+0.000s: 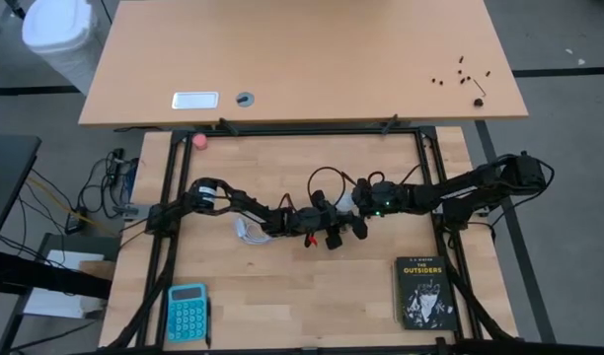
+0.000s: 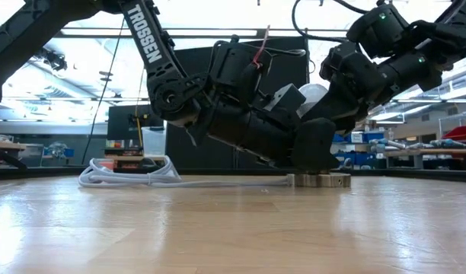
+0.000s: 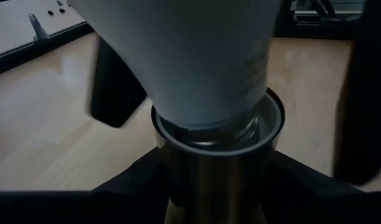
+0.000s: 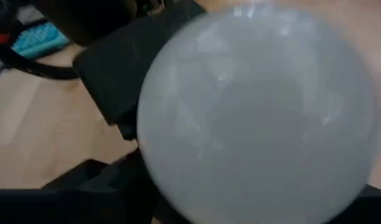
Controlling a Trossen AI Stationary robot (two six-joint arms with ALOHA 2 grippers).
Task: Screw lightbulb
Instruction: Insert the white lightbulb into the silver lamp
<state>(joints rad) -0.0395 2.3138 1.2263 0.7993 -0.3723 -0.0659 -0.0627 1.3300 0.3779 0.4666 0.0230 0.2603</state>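
— Where is the lightbulb (image 3: 197,56)?

— Mid-bench, seated neck-down in the socket (image 3: 218,134). In the left wrist view its grey threaded base has gone just inside the socket's rim. The frosted globe (image 4: 259,112) fills the right wrist view.

— How does its long axis run?

— From the low view, it leans up from the socket base (image 2: 318,180) on the bench (image 1: 312,296) towards the right arm; the globe peeks out white between the two wrists. Whether it is truly in line with the socket I cannot tell.

— And the jaws?

— The right gripper (image 1: 359,200) comes at the globe end, its jaws set around the bulb; that arm is the nearer one for turning. The left gripper (image 1: 334,235) sits low at the socket, jaws seemingly closed in on its sides to steady it, though the contact itself is hidden.

— So the coming move?

— I judge it a twist about that long axis by the right arm, while the left stops the socket spinning. The white cord (image 2: 126,173) trails away along the bench.
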